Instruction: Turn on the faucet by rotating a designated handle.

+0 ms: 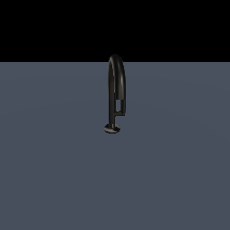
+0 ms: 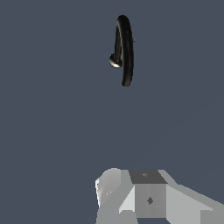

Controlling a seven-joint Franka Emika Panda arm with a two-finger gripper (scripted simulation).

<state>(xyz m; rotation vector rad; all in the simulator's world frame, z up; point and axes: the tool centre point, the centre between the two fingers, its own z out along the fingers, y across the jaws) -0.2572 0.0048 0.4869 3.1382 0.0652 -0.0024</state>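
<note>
Faucet upright on worktop; gripper well apart, jaws' state unclear. Approach handle, avoid spout.

A flat, plain grey-blue floor spreads under a black backdrop.

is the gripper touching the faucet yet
Apart. The wrist view shows the gripper at the frame edge with a broad stretch of bare grey surface between it and the faucet. In the exterior view the faucet stands alone, with no arm near it.
</note>
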